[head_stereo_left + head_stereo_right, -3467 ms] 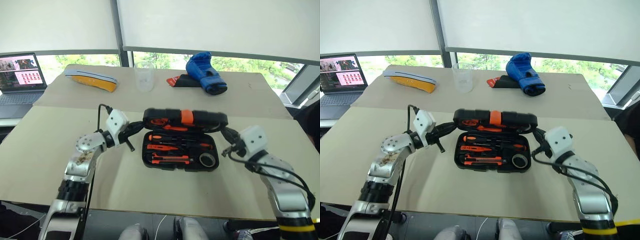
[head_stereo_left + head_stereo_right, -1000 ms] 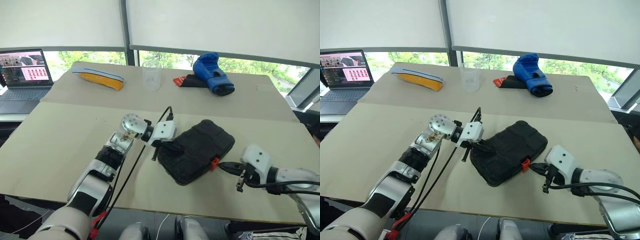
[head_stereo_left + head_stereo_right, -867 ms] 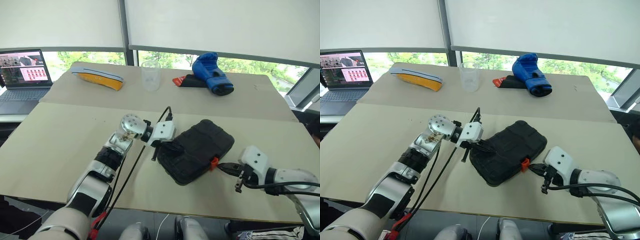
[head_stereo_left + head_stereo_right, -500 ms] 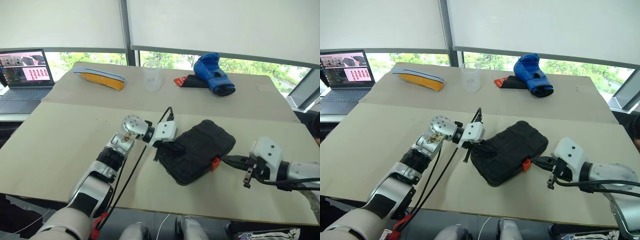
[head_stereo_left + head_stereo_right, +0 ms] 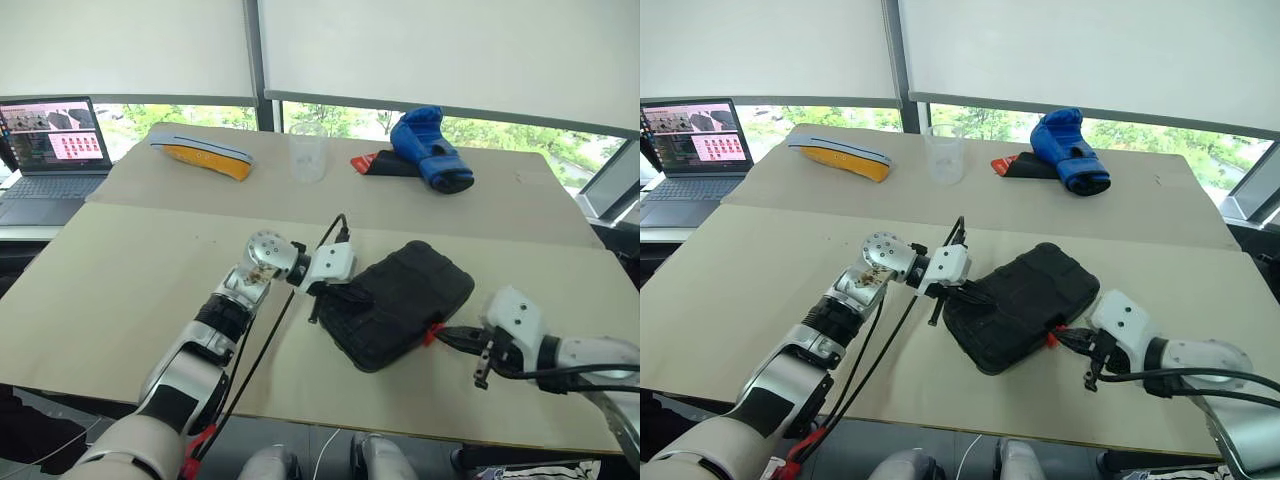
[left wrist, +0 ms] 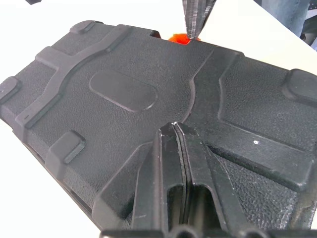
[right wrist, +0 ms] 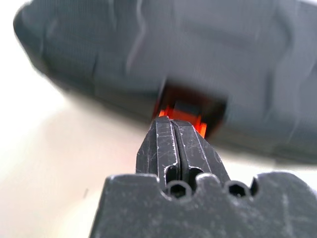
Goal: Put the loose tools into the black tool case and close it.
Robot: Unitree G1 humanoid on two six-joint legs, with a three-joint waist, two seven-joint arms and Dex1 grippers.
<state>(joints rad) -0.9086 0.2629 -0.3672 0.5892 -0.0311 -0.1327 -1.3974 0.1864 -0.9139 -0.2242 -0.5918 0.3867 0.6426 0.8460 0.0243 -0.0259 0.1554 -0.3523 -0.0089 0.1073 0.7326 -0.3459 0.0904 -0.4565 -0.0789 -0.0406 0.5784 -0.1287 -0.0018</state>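
The black tool case lies closed and askew on the near table, its textured lid facing up. The loose tools are out of view. My left gripper is shut, its fingertips resting on the lid near the case's left end. My right gripper is shut too. Its tip meets the orange latch on the case's front right edge. The latch and the right gripper's tip also appear at the far side of the lid in the left wrist view.
On the far table stand a blue boxing glove, a red-black item beside it, a clear cup and a yellow-orange object. A laptop sits at the far left. The table's front edge runs just below the case.
The case, open with its lid upright a few seconds ago, is now closed and turned askew. In the last half second my right gripper came back left to the latch. The left gripper stayed put.
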